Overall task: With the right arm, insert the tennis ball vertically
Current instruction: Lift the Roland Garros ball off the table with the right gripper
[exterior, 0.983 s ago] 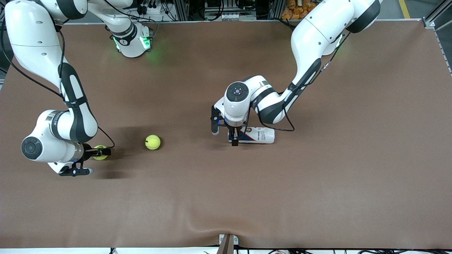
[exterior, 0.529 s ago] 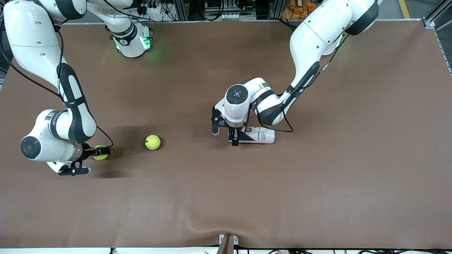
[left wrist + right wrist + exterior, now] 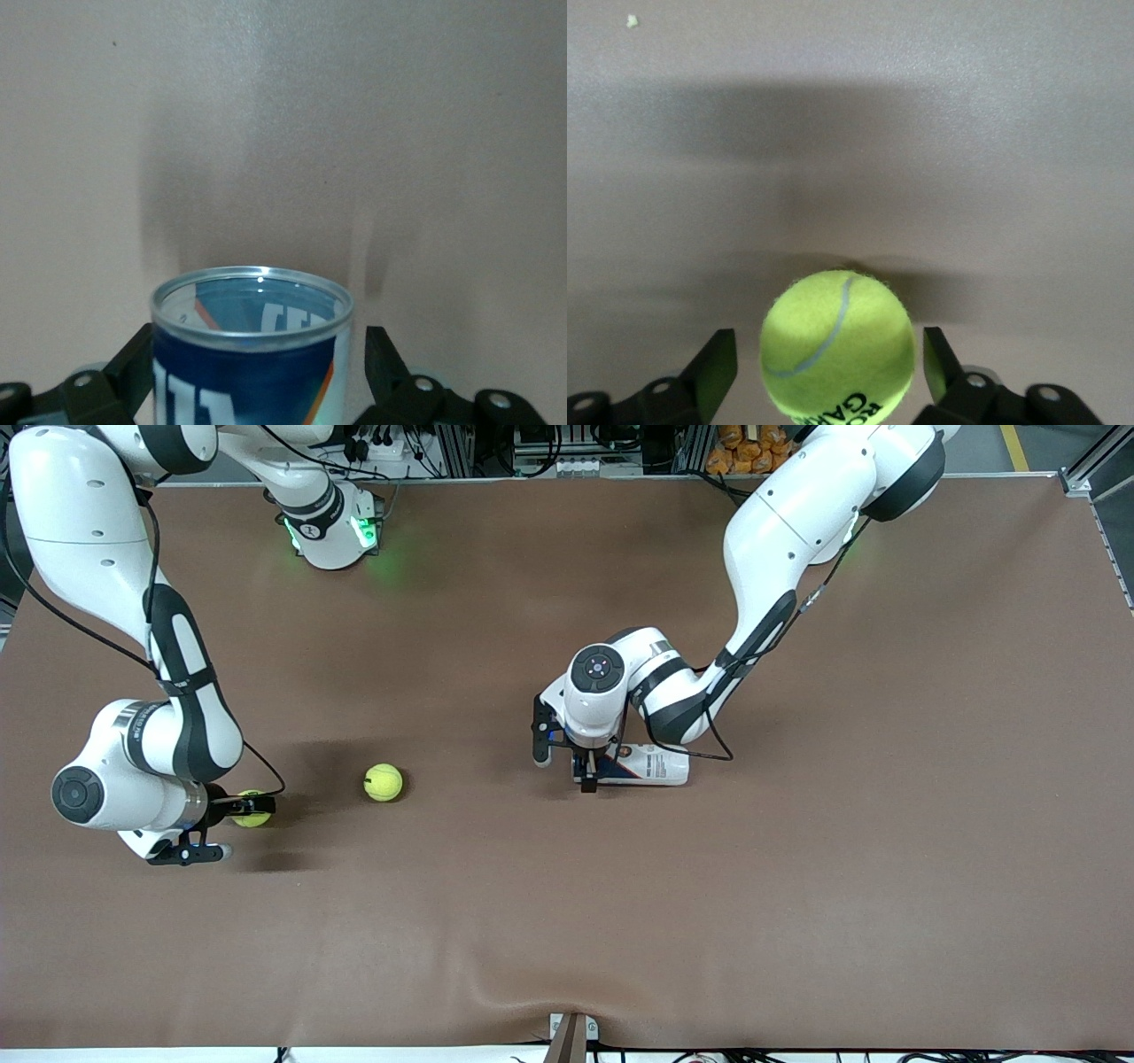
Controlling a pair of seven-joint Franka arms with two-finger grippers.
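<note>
Brown table, two white arms reaching in. Left gripper low at mid-table, fingers spread wide on either side of a lying tennis-ball can, its open mouth facing the wrist camera; contact not clear. Right gripper at the right arm's end of the table, fingers spread around a tennis ball, small gaps on both sides. Second ball loose on the table, between the two grippers.

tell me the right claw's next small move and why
Probably finish closing on the tennis ball: the right claw straddles it on the table, with gaps visible at both fingers. The left claw flanks the can, fingers apart.
</note>
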